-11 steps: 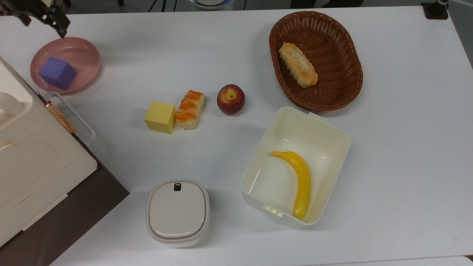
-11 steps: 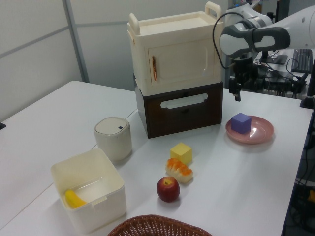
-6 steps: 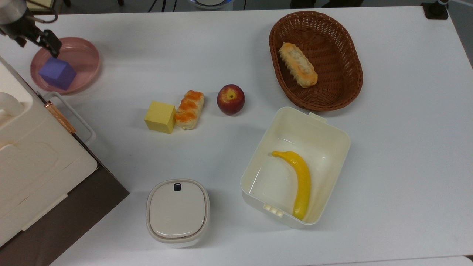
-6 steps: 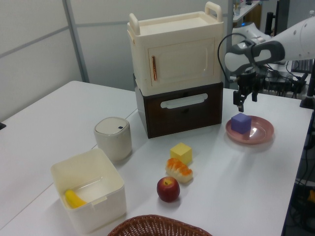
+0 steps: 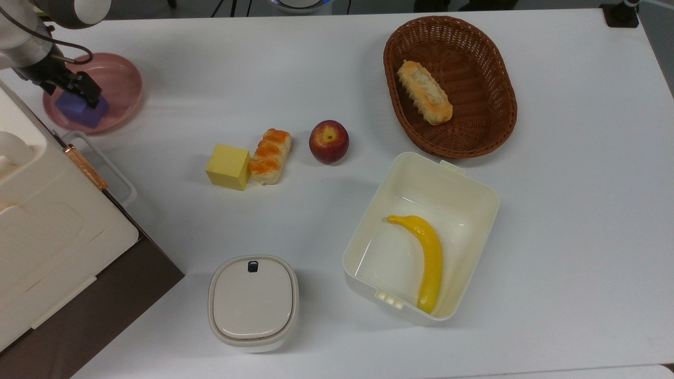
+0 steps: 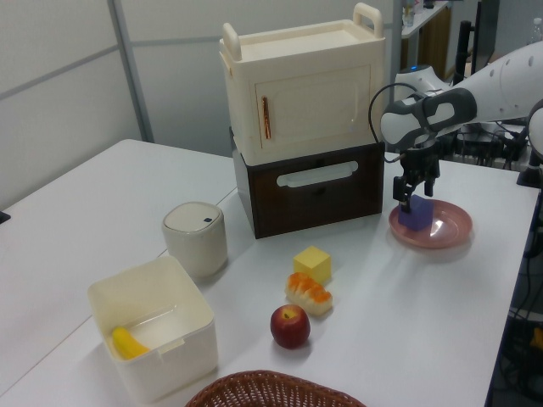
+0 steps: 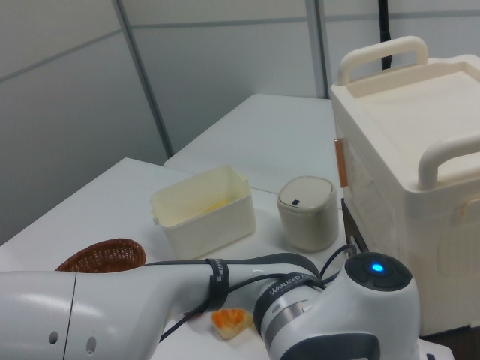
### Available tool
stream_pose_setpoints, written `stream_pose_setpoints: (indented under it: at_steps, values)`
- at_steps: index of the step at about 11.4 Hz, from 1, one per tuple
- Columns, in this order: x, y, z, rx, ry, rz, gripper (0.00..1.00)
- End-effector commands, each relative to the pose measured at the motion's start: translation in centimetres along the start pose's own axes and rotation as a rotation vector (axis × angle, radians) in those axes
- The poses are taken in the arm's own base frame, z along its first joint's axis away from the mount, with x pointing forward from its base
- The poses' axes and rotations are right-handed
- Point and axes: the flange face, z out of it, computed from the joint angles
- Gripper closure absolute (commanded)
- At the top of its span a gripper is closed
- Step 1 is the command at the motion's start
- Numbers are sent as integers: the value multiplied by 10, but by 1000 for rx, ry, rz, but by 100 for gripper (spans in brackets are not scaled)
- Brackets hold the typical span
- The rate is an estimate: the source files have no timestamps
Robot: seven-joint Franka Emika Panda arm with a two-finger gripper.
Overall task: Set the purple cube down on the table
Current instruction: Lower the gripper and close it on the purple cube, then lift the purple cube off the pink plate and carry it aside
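Observation:
The purple cube [image 5: 87,113] [image 6: 422,217] lies in the pink round plate [image 5: 124,84] [image 6: 451,231] at the top view's far left, beside the cabinet. My gripper [image 5: 79,96] [image 6: 414,197] has come down over the cube, open, with one finger on each side of its upper part. The fingers and wrist hide the cube's top. The cube rests on the plate, not lifted. The white table [image 5: 568,221] [image 6: 407,331] spreads out around the plate. In the right view the arm's white body [image 7: 337,315] fills the foreground.
A yellow cube [image 5: 228,167], a bread roll [image 5: 270,156] and an apple [image 5: 328,141] lie mid-table. A wicker basket [image 5: 506,118] holds bread, and a white box [image 5: 487,202] holds a banana [image 5: 426,258]. A lidded container [image 5: 253,302] and the cream-and-brown cabinet [image 5: 47,237] stand at the top view's left.
The gripper has come down from above the plate's far edge onto the purple cube, and its fingers now straddle it. The cube and plate have not moved.

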Motion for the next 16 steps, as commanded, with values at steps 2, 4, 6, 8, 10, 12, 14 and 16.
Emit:
stream_pose_setpoints:
  at_steps: [2,4,6,8,10,12,14,16]
  values:
    - [-1,-7,12,24,1,-24,6]
    - [-1,-7,14,23,-1,-29,42]
    - [-4,-6,-13,14,22,-61,47]
    - [-8,-22,-43,14,27,-98,47]
    - [-2,-56,-64,6,50,-138,46]
    - [9,-100,-72,2,62,-171,46]
    - [19,-152,-77,-1,72,-185,33]
    - [26,-204,-95,-3,98,-158,0]
